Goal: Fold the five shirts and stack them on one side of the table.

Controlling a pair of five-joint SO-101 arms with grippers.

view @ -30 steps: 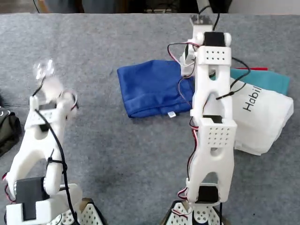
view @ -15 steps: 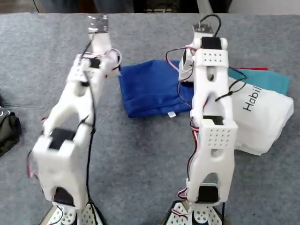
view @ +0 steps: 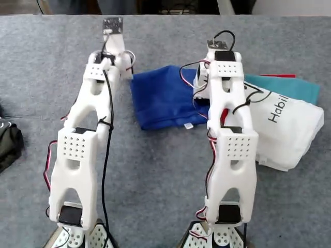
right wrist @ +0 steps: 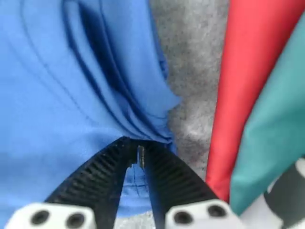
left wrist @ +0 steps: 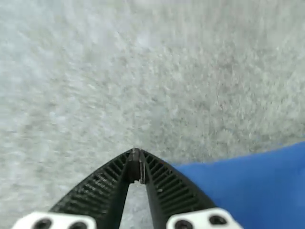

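Three shirts are lying piled at the table's right side: a white cotton shirt (view: 289, 134) over a teal shirt (view: 289, 88) and a red shirt (view: 282, 76). The folded blue cotton shirt (view: 165, 98) is lying mid-table, not yet stacked. The right gripper (right wrist: 138, 155) seems to be pinching its edge. The left gripper (left wrist: 136, 164) is hovering closed and empty beside it. A dark crumpled garment (view: 8, 147) at the left edge probably is waiting for folding.

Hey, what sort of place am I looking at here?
Probably a robotics lab bench: two white robot arms mounted at a grey felt-covered table, with a blue shirt and a white shirt laid out.
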